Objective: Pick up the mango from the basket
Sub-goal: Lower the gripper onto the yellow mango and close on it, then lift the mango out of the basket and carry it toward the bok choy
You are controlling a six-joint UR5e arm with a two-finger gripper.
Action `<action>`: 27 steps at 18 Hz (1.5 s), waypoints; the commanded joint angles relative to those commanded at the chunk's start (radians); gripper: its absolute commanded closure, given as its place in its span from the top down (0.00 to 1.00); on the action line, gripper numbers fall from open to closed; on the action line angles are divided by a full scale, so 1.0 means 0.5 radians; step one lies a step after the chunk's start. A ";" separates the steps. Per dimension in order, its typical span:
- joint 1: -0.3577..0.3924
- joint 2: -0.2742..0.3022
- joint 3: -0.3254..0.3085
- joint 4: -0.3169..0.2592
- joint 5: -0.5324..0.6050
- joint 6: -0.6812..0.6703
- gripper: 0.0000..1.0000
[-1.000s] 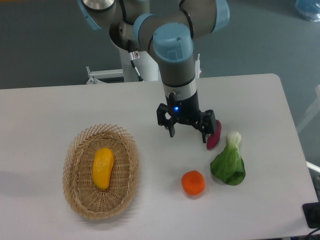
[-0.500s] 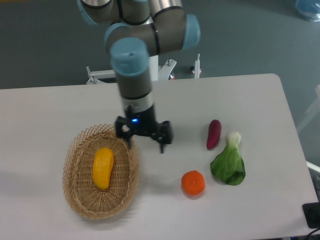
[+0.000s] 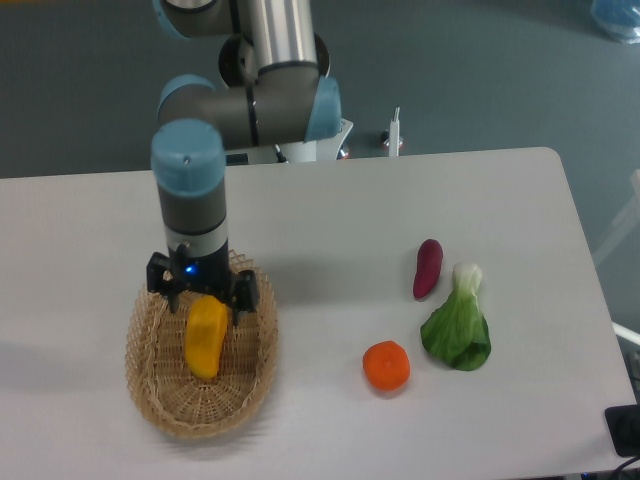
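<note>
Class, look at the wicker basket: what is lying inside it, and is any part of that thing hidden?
Inside the basket lies one mango. Practically all of it shows; the gripper above covers hardly any of it.

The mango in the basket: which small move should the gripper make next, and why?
Probably lower further and close. The gripper is open, its fingers still well above the mango and the basket, not yet gripping.
</note>
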 joint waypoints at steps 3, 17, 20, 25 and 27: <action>0.000 -0.046 -0.003 0.006 0.015 0.043 1.00; -0.003 -0.147 -0.049 0.025 0.025 0.034 1.00; -0.003 -0.154 -0.046 0.025 0.025 0.031 0.87; -0.003 -0.138 -0.040 0.025 0.022 0.037 0.55; -0.003 -0.126 -0.028 0.022 0.021 0.043 0.55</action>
